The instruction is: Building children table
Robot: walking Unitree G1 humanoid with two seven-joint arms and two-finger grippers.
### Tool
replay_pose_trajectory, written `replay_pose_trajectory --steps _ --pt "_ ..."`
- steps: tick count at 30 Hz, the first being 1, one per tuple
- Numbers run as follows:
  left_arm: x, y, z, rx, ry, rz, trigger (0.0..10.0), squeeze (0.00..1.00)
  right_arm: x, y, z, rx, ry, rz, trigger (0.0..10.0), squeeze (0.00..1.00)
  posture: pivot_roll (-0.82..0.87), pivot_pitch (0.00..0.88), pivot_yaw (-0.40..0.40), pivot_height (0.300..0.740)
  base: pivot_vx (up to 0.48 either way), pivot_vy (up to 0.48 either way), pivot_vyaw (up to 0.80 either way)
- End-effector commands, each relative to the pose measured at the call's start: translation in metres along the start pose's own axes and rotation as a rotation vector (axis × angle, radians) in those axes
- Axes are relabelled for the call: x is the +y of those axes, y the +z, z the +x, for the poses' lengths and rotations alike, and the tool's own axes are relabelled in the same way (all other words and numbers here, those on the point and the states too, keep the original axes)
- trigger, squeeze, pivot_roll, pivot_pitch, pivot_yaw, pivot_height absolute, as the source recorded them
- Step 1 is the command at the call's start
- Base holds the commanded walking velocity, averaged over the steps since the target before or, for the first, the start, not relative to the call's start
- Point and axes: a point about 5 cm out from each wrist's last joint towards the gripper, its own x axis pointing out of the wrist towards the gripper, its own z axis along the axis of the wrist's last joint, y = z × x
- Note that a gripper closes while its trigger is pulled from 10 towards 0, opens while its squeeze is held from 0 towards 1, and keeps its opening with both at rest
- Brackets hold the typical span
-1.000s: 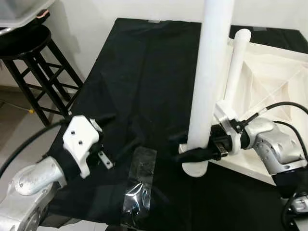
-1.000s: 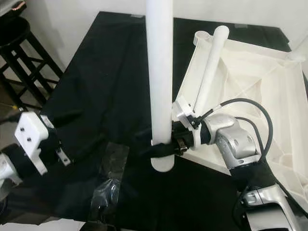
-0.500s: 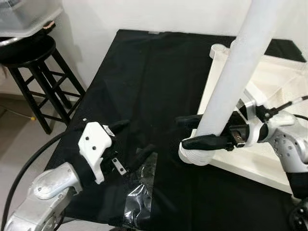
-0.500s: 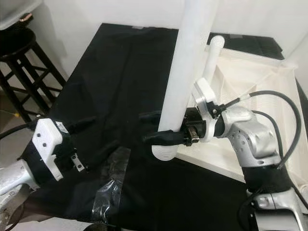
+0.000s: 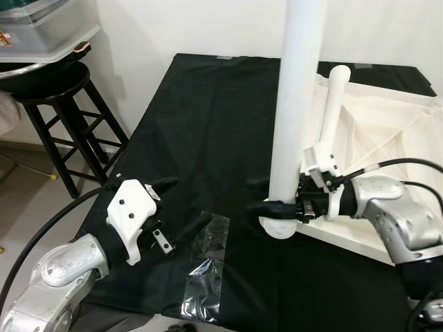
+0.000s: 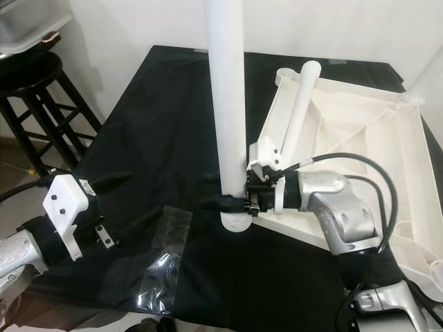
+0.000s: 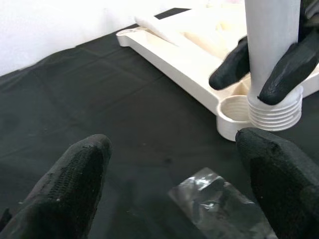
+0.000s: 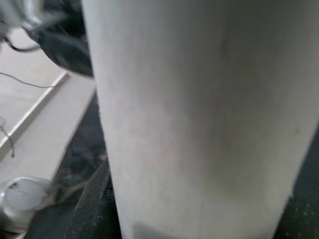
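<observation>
My right gripper [image 5: 270,195] is shut on a long white table leg [image 5: 296,104] and holds it upright near its lower end. The leg's threaded end [image 7: 276,112] hangs just beside a round corner socket [image 7: 233,106] of the white tabletop [image 5: 394,131], which lies upside down on the black cloth. A second leg [image 5: 333,104] lies along the tabletop's left side. My left gripper [image 5: 183,204] is open, low over the cloth to the left of the leg, with nothing between its fingers [image 7: 65,194]. In the right wrist view, the held leg [image 8: 199,114] is seen close up.
A crumpled clear plastic bag [image 5: 206,266] lies on the black cloth [image 5: 208,117] near the front edge. A black wooden stool [image 5: 59,93] stands off the cloth at the left, with a clear plastic bin [image 5: 41,28] on it. A white wall runs behind.
The held leg has swung from a tilt to upright, and its lower end sits close to the tabletop's corner. The camera has shifted. My left gripper stays open in about the same place.
</observation>
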Motion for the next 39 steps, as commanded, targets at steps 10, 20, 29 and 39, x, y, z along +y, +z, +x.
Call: replay_pose_trajectory --steps 10,20,29,39 --pt "0.007 0.002 -0.014 0.033 0.062 0.032 10.0 0.0 0.002 -0.001 0.008 -0.068 0.04 0.023 10.0 0.0 0.03 0.189 0.009 0.74 0.0 0.0 0.0" --pt "0.0 -0.013 -0.009 0.069 0.146 -0.125 10.0 0.0 0.022 0.032 0.002 -0.192 0.17 0.015 10.0 0.0 -0.03 0.263 0.02 0.74 0.0 -0.238 0.0" --pt "-0.008 -0.015 0.005 0.056 0.145 -0.168 10.0 0.0 0.027 0.039 0.019 -0.221 0.197 -0.033 10.0 0.0 -0.03 0.267 0.044 0.74 0.0 -0.158 0.0" --pt "-0.009 -0.014 0.002 0.067 0.171 -0.149 10.0 0.0 0.013 0.027 0.057 -0.132 0.14 -0.091 10.0 0.0 -0.02 0.28 0.016 0.74 0.0 0.0 0.0"
